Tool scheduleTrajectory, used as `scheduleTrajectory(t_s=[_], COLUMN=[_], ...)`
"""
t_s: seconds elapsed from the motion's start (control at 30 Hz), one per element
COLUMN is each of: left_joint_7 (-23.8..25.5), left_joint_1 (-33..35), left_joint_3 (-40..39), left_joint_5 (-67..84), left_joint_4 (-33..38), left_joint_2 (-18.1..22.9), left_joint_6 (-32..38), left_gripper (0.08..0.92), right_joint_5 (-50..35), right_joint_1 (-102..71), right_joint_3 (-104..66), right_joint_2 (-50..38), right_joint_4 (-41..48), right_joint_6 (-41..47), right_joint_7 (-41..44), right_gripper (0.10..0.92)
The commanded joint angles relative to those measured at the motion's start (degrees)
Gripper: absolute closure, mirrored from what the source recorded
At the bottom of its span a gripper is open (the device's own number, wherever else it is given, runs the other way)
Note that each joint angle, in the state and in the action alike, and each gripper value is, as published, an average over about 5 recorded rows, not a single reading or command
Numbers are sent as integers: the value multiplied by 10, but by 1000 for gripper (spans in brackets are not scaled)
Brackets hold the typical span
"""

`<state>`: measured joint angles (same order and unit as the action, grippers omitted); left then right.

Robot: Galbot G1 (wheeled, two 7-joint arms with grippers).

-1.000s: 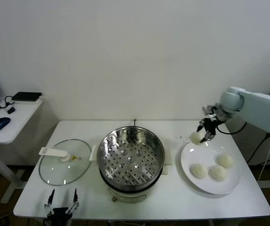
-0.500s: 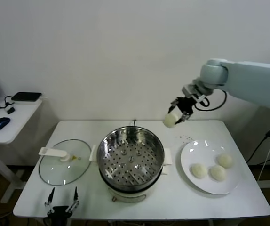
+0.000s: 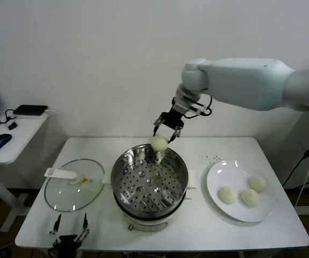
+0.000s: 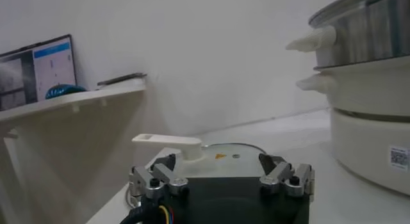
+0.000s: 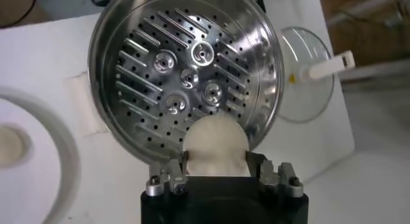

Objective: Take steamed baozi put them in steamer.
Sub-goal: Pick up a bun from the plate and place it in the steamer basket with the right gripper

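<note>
A smooth, round, cream-white baozi (image 3: pixel 159 142) sits clamped between the fingers of the right end effector (image 3: pixel 166 134), held in the air just above the far rim of the steamer (image 3: pixel 123 164); the right wrist view shows the same bun (image 5: pixel 214 145) bulging between the two dark finger blocks over the pot's edge. The steamer is a wide, shiny stainless-steel pot with a perforated, slotted tray floor, white side handles and a white base, and nothing lies on its tray. To its right, three more pale baozi (image 3: pixel 243 191) lie clustered on a round white plate (image 3: pixel 217 179), close together near the plate's right half. On the steamer's left, a flat round glass lid (image 3: pixel 57 193) with a white handle rests on the white tabletop (image 3: pixel 208 231), just beside the pot. The left end effector (image 3: pixel 68 235) waits low at the near left edge of the tabletop, its thin fingers spread apart with nothing between them. Farther left, a separate side desk (image 3: pixel 14 141) carries a dark blue mouse (image 3: pixel 0 141).
</note>
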<state>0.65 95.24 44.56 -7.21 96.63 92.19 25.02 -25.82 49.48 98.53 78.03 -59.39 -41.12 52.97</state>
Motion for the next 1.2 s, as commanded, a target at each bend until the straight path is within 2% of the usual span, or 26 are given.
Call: scheduleTrajectory(t_s=[0.03,0.57,1.2], left_joint_7=[-1,-2,-2], left_joint_1=[1,-3,-7], left_joint_3=[1,2,4], left_joint_5=[1,0,-2], left_joint_4=[-3,-12,-16], left_joint_2=[19,21,21], left_joint_6=[0,4,6], left_gripper=[177,177,177], right_joint_5=[30,29,27], right_joint_1=[-56,-106,-136], right_joint_3=[-2,21,13], right_joint_2=[83,99,123], right_joint_4=[82,150,183], right_joint_6=[-89,-89,-89], right_joint_7=[8,37,42], right_gripper=[397,397,380])
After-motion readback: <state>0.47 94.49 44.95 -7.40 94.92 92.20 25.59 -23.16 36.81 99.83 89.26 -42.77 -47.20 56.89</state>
